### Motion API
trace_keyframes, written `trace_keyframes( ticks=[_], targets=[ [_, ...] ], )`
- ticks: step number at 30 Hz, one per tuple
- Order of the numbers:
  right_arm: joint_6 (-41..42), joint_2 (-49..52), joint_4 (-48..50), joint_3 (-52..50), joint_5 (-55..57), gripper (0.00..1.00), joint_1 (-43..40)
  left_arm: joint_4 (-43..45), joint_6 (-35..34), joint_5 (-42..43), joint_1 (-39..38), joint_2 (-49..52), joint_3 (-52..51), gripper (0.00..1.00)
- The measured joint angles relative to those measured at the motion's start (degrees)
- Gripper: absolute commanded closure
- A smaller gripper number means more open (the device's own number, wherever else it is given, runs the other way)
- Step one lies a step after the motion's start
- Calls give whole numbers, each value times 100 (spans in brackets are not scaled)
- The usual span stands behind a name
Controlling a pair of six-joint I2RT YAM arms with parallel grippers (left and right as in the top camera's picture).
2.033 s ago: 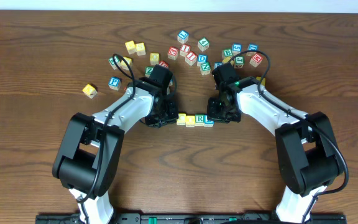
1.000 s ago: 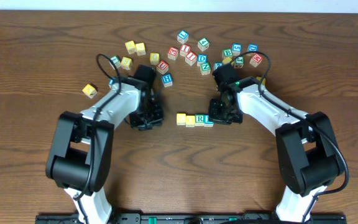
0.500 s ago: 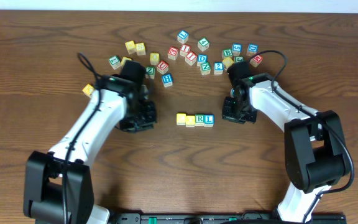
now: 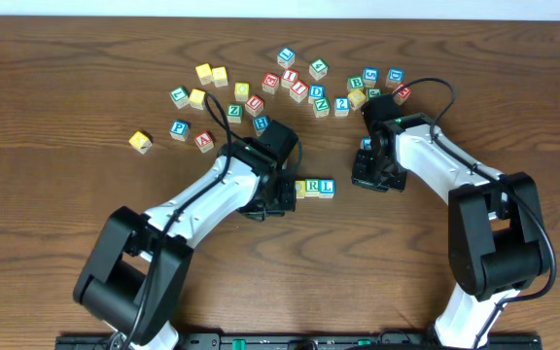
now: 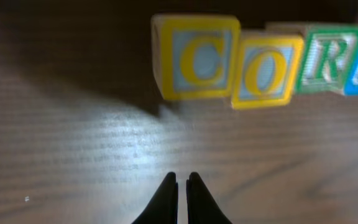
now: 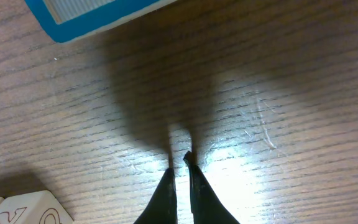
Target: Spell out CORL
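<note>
Left claw (image 5: 182, 177) has swung back near the C cube (image 5: 196, 57), pressed together, touching nothing

The right claw (image 6: 178, 163), its tips pressed together, hangs over the wood-grain table (image 6: 291, 93), with a blue-edged cube (image 6: 92, 12) at upper left and a pale cube (image 6: 23, 210) at lower left.

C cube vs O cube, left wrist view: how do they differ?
Letter: the C cube shows a C, the O cube an O.
Place: the C cube ends the row; the O cube sits between it and the R cube.
Alignment: the C cube sits a little higher in the picture than the O cube, so their edges do not line up.
Shared: yellow letter on a pale blue face with a yellow border, both right way up.
</note>
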Motion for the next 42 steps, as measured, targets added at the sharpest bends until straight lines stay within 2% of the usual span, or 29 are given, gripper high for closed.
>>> trace_keyframes(
  ticks=[8,27,42],
  targets=[
    [0,0,11,0,2,94,0,105,-177,33,-39,369,-2,92],
    [0,0,114,0,2,91,0,831,-236,122,-275,380,-2,92],
    [0,0,107,0,2,92,0,866,-236,122,-306,380,-2,92]
  ],
)
